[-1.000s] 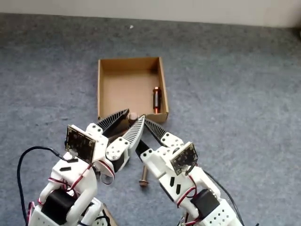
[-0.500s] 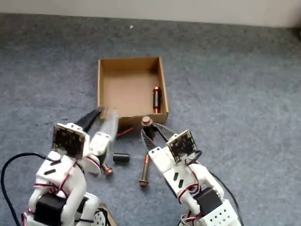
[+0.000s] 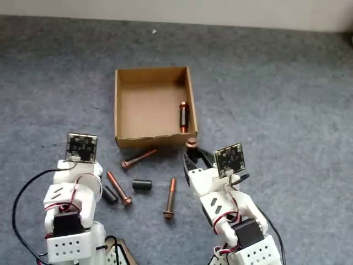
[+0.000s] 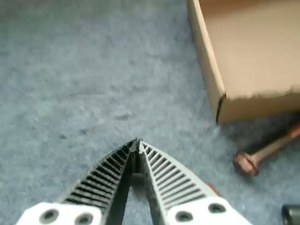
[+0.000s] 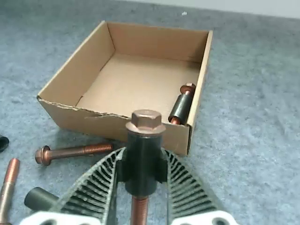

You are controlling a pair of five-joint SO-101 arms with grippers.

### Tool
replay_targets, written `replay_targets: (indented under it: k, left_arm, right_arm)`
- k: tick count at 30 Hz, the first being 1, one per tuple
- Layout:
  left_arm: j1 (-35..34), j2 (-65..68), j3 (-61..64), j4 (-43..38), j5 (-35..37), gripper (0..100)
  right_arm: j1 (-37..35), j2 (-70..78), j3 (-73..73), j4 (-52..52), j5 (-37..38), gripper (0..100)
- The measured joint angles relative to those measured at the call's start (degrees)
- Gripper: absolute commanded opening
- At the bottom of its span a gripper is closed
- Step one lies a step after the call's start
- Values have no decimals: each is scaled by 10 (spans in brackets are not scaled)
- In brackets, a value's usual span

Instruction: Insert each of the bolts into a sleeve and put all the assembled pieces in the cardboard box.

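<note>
High view first: sleeved bolt held just short of the cardboard box.
The right gripper clamps that piece upright, head up, just outside the box's near right corner. The box lies straight ahead of the fingers, so I judge the drop needs a lift over the near wall, and this arm is the nearer one. A finished piece lies inside along the right wall. Loose bolts and empty sleeves lie between the arms. Left wrist view: the left gripper has its fingers pressed together on nothing, above carpet. Right wrist view: the fingers squeeze the sleeve, long axis vertical, with the box beyond.
</note>
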State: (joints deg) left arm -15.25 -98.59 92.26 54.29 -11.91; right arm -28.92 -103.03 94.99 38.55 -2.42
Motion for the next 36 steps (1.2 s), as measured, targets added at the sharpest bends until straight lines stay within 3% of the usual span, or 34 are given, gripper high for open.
replay_targets:
  k: [6, 12, 23, 36]
  left_arm:
    - [3, -2, 31, 0, -40, 7]
    - [29, -2, 32, 0, -57, 7]
    - [10, -2, 32, 0, -59, 7]
    - [10, -2, 32, 0, -59, 7]
  right_arm:
    - [-11, 106, -73, -10, 0, 4]
    - [-11, 362, -193, -115, 0, 4]
    - [-13, 825, -479, -219, 0, 4]
    - [-14, 1070, -641, -240, 0, 4]
